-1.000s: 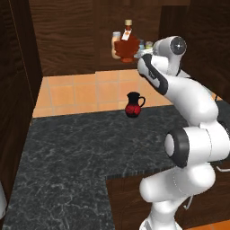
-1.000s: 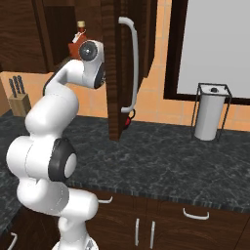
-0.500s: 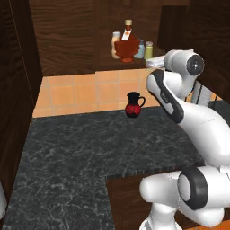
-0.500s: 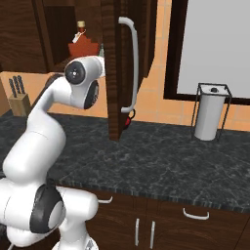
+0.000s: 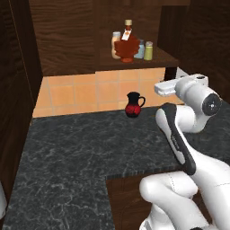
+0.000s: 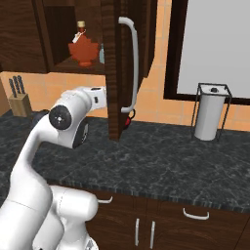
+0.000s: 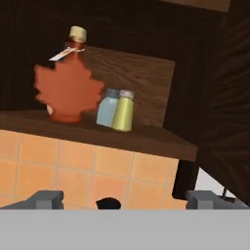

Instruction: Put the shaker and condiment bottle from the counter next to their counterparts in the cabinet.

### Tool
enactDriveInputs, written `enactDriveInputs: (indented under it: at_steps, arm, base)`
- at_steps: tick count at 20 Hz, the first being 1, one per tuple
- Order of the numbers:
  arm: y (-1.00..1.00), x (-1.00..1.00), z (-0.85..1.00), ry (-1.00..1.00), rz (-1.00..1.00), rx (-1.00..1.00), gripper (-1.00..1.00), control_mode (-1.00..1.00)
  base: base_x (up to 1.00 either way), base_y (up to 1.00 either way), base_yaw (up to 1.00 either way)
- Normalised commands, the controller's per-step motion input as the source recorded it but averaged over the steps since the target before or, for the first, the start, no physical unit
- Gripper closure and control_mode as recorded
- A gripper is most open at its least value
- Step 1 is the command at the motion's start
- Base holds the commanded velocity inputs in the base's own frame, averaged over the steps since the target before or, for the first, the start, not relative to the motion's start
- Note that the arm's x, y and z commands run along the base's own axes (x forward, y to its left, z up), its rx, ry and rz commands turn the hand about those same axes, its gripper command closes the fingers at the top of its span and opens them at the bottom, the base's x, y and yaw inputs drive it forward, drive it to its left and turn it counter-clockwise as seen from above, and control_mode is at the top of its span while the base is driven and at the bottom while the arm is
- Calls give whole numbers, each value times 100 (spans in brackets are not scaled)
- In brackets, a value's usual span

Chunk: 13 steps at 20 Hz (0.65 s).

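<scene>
Up on the dark wood cabinet shelf, above the orange tiles, we see all the little things standing close together. Our condiment bottle stands up straight, with its tan cap on top. Our shaker stands just beside it, touching the pale blue shaker. Behind the big bottle, a slim peach bottle peeks out. Down on the counter a small dark jug, a knife block and a paper towel holder stand by the tiles.

Our gripper is wide apart and holds nothing. It sits low and back from the shelf, and both things are up and ahead of it, a bit to one side in the hand view. We think both are now in place, so nothing needs grabbing.
</scene>
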Motion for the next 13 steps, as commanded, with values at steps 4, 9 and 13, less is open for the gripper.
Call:
enactDriveInputs:
  at_steps: [4, 9, 13]
  arm:
    - [0, -100, -70, -10, -2, 0, -100, -100]
    - [0, -91, -86, -1, -2, -1, -100, -100]
    - [0, -31, -78, 6, 0, -1, -100, -100]
  base:
    - [0, 0, 0]
    - [0, 0, 0]
    - [0, 0, 0]
